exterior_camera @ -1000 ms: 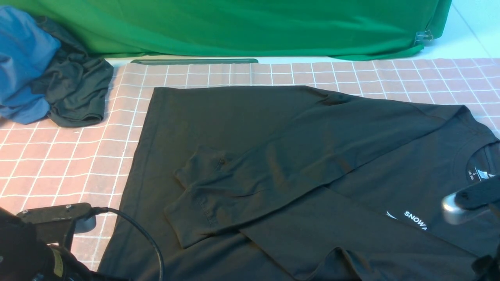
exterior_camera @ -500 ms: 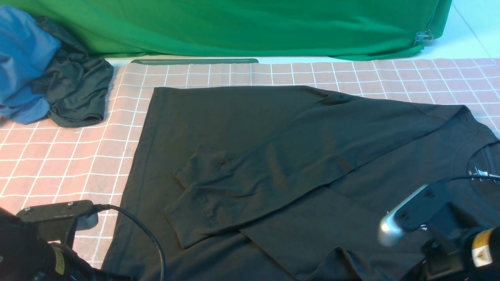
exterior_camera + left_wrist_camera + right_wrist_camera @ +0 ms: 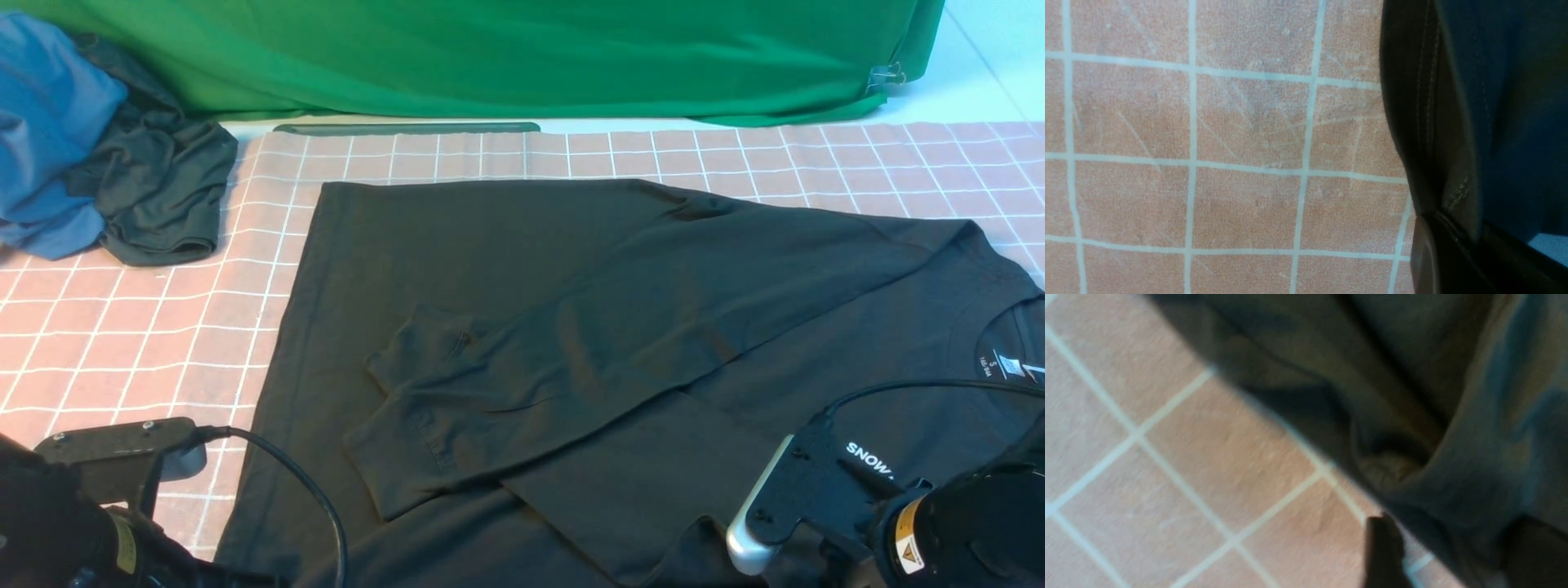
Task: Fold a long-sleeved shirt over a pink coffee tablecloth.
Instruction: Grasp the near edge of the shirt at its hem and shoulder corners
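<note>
- Layout. The black long-sleeved shirt (image 3: pixel 506 269) lies spread, chest up, on the pink tablecloth (image 3: pixel 122 327). Its collar (image 3: pixel 1004 327) is toward the robot's right and its hem toward the left. We judge that this lengthwise spread gives each arm one end to work.
- Sleeves. One sleeve (image 3: pixel 571 343) is laid slantwise across the body, its cuff near the middle. A second band of cloth (image 3: pixel 620 482), which we read as the other sleeve, lies nearer the robot. With both tucked in, the body is ready to be folded.
- Left hand (image 3: pixel 1437 265). It is closed and sits right against the stitched hem at the shirt's near left corner. We cannot tell whether any cloth is pinched.
- Right hand (image 3: pixel 1453 555). Its jaws stand apart across the shirt's near edge below the chest lettering (image 3: pixel 869 461). One finger (image 3: pixel 1384 551) is over bare tablecloth just off the edge, with cloth in the gap (the view is blurred). We judge that nothing is gripped yet.
- Reading. Two hands on one edge suggest a lift of that edge.
- Bystanders. The blue garment (image 3: pixel 49 122), dark bundle (image 3: pixel 163 188) and green cloth (image 3: pixel 490 57) lie apart from the shirt.
</note>
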You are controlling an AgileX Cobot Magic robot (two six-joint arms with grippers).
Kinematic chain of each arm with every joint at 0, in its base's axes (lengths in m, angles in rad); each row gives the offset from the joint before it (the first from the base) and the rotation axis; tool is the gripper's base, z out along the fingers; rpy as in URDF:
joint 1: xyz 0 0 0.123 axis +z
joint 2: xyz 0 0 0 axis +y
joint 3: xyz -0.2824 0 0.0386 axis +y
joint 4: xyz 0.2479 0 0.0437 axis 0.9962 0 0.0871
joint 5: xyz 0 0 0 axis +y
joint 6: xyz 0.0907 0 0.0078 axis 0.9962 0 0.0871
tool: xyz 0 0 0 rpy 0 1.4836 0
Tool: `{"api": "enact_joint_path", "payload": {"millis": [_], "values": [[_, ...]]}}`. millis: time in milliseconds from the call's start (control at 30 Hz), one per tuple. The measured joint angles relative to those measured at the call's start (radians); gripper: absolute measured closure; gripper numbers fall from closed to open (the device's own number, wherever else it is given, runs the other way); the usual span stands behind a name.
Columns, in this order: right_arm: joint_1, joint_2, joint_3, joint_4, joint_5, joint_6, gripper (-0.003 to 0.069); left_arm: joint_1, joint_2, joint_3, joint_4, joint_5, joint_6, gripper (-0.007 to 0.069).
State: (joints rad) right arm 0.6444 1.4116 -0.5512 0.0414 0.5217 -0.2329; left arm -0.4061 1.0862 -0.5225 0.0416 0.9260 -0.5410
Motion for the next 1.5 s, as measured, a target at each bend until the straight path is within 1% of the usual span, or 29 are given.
{"api": "enact_joint_path", "payload": {"millis": [67,100,167,233,400,533,633,700,767,800,933,967,1000,1033,1100,1333,1433,1500], "values": [[0.0,-0.002,-0.002,-0.004,0.013,0.002,0.0484,0.0,0.0,-0.011,-0.004,0.004,-0.002,0.0594],[0.0,-0.003,-0.005,-0.006,0.033,-0.004,0.0537,0.0,0.0,-0.022,-0.004,0.008,-0.003,0.0594],[0.0,-0.016,-0.015,-0.008,0.091,-0.011,0.0603,0.003,0.0,-0.051,-0.004,0.025,-0.009,0.0594],[0.0,-0.044,-0.032,-0.009,0.153,-0.015,0.0618,0.009,0.0,-0.086,-0.004,0.045,-0.019,0.0594],[-0.002,-0.125,-0.083,-0.016,0.254,-0.019,0.0622,0.012,0.0,-0.162,0.022,0.08,-0.051,0.0594],[-0.021,-0.16,-0.119,-0.016,0.298,-0.023,0.0622,0.039,0.0,-0.212,0.03,0.09,-0.064,0.0594],[-0.023,-0.16,-0.121,-0.013,0.29,-0.027,0.062,0.055,0.0,-0.228,0.03,0.091,-0.066,0.0594],[-0.023,-0.15,-0.121,0.01,0.266,-0.03,0.0591,0.059,0.0,-0.229,0.03,0.093,-0.066,0.0594],[-0.023,-0.139,-0.121,0.026,0.246,-0.033,0.0543,0.06,0.0,-0.229,0.03,0.093,-0.065,0.0594],[-0.023,-0.115,-0.121,0.044,0.229,-0.042,0.0461,0.06,0.0,-0.229,0.03,0.093,-0.065,0.0594],[-0.023,-0.044,-0.119,0.057,0.214,-0.11,0.0261,0.06,0.0,-0.229,0.03,0.093,-0.051,0.0594],[-0.023,-0.025,-0.118,0.058,0.204,-0.118,0.023,0.06,0.0,-0.229,0.029,0.093,-0.049,0.0594],[-0.023,-0.024,-0.118,0.058,0.202,-0.12,0.0225,0.06,0.0,-0.229,0.029,0.093,-0.049,0.0594],[-0.023,0.003,-0.113,0.06,0.186,-0.13,0.0202,0.06,0.0,-0.229,0.029,0.093,-0.047,0.0594],[-0.023,0.027,-0.108,0.061,0.173,-0.137,0.019,0.06,0.0,-0.229,0.029,0.093,-0.046,0.0594],[-0.023,0.074,-0.108,0.062,0.121,-0.154,0.0182,0.06,0.0,-0.229,0.029,0.093,-0.045,0.0594],[-0.023,0.082,-0.108,0.062,0.086,-0.161,0.0182,0.06,0.0,-0.229,0.029,0.093,-0.045,0.0594],[-0.023,0.085,-0.108,0.062,0.07,-0.162,0.0221,0.06,0.0,-0.229,0.029,0.093,-0.042,0.0594]]}}
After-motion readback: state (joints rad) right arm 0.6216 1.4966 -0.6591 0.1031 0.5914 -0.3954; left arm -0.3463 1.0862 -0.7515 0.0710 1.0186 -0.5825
